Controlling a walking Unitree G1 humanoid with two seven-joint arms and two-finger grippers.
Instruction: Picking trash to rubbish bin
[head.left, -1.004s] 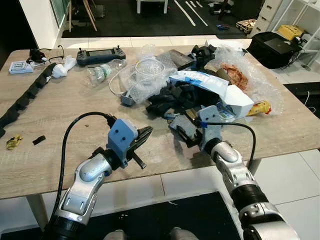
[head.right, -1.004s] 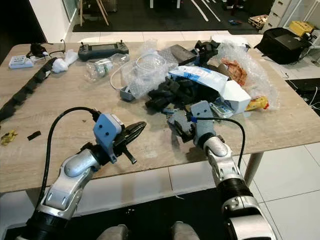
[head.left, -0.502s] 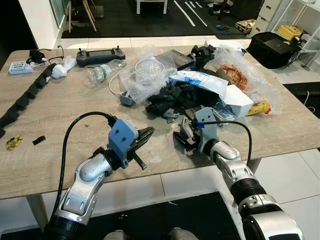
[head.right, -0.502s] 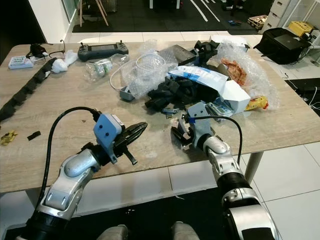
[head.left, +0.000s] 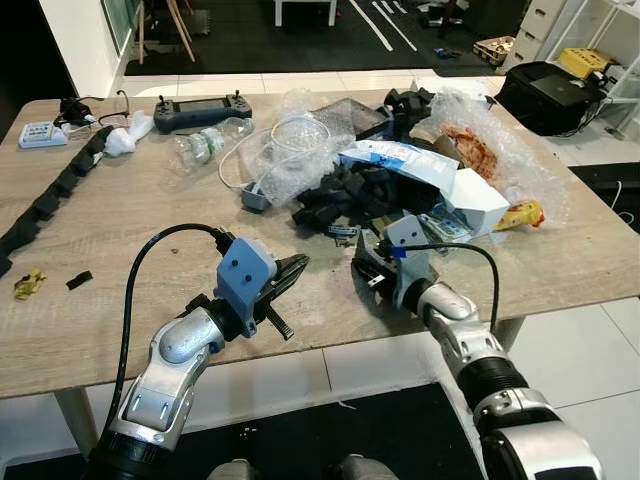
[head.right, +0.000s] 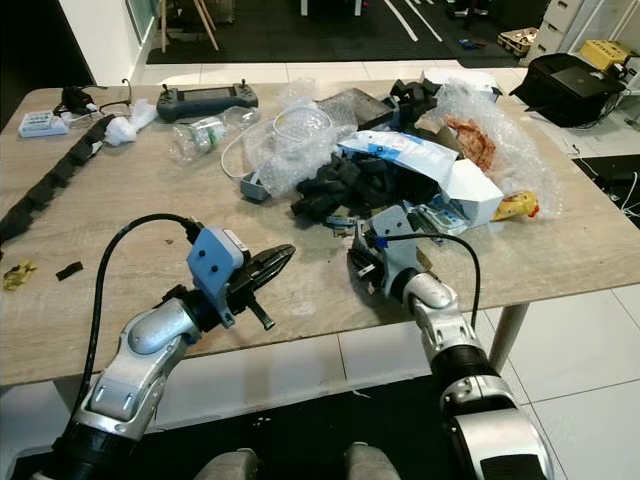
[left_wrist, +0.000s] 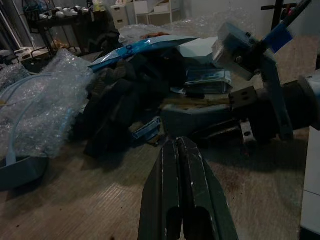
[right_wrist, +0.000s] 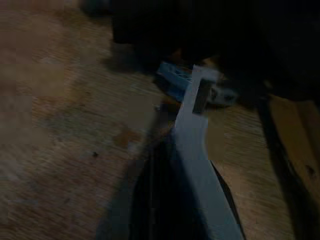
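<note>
A heap of trash lies on the wooden table (head.left: 120, 230): bubble wrap (head.left: 285, 150), black foam chunks (head.left: 345, 195), a white and blue box (head.left: 440, 180) and a crushed plastic bottle (head.left: 205, 143). My right gripper (head.left: 366, 270) is low at the heap's near edge, shut on a flat grey scrap (right_wrist: 192, 130), which also appears in the left wrist view (left_wrist: 195, 116). My left gripper (head.left: 295, 268) hovers over bare table to the left of it, shut and holding nothing, with its fingertips (left_wrist: 179, 145) aimed at the heap.
A black remote controller (head.left: 200, 108) and a white device (head.left: 40, 133) sit at the far left. A black foam strip (head.left: 50, 195) runs along the left side, with a yellow scrap (head.left: 27, 283) near it. A black bag (head.left: 545, 95) stands on the floor right.
My right gripper has shifted slightly left along the heap's near edge, turning with the grey scrap in it. The left arm has stayed still.
</note>
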